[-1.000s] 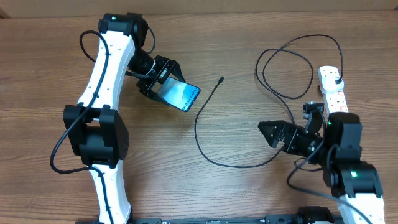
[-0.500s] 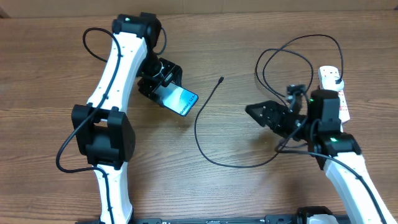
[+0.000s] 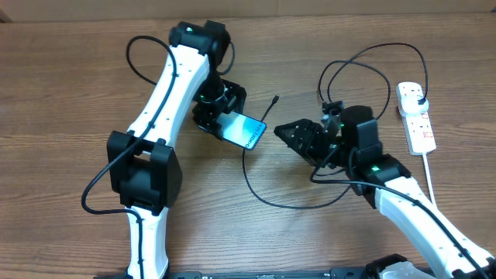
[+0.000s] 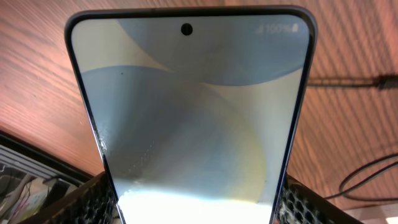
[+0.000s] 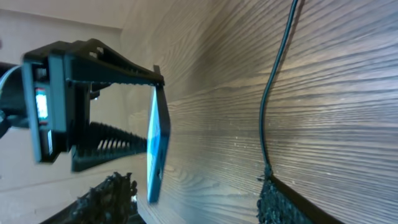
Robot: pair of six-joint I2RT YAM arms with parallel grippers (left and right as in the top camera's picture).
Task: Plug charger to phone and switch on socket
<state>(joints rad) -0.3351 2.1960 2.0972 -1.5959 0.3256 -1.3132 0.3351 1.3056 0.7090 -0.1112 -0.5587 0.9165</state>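
Note:
My left gripper (image 3: 222,122) (image 4: 199,213) is shut on the lower end of the phone (image 3: 248,132) (image 4: 193,106) and holds it tilted above the table centre, screen lit. The charger (image 3: 256,194) (image 5: 273,93) is a thin black cable curving across the wood. Its free connector tip (image 3: 277,98) lies just right of the phone, and its black plug (image 3: 420,95) sits in the white socket (image 3: 418,124) at the far right. My right gripper (image 3: 288,133) (image 5: 193,208) is open just right of the phone's edge (image 5: 155,143). The cable runs past its right finger (image 5: 280,202).
The charger loops widely at the back right (image 3: 364,77) between my right arm (image 3: 372,163) and the socket. The socket's white cord (image 3: 431,174) runs down toward the front right. My left arm (image 3: 155,116) spans the left side of the wooden table (image 3: 62,101).
My left arm has carried the phone to the right, toward the cable tip. My right arm has swung left and back toward the phone, and its jaws have narrowed.

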